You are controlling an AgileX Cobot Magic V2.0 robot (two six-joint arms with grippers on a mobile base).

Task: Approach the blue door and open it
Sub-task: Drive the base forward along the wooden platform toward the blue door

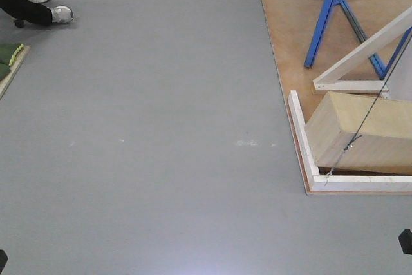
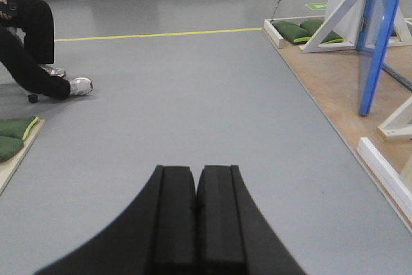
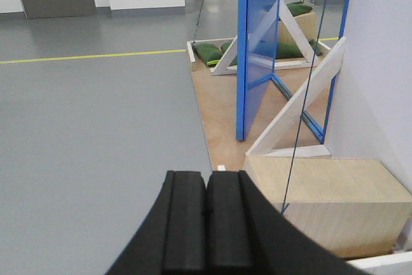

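Blue door [image 3: 259, 43] stands upright on the plywood platform [image 3: 220, 109], ahead and off to the right. It shows almost edge-on: tall, glossy, bright blue, with the white brace [image 3: 296, 100] behind it showing through. Left gripper [image 2: 196, 178] has its fingers pressed together, holding nothing. Right gripper [image 3: 206, 185] is the same, pads tight and empty, over grey floor [image 3: 96, 127].
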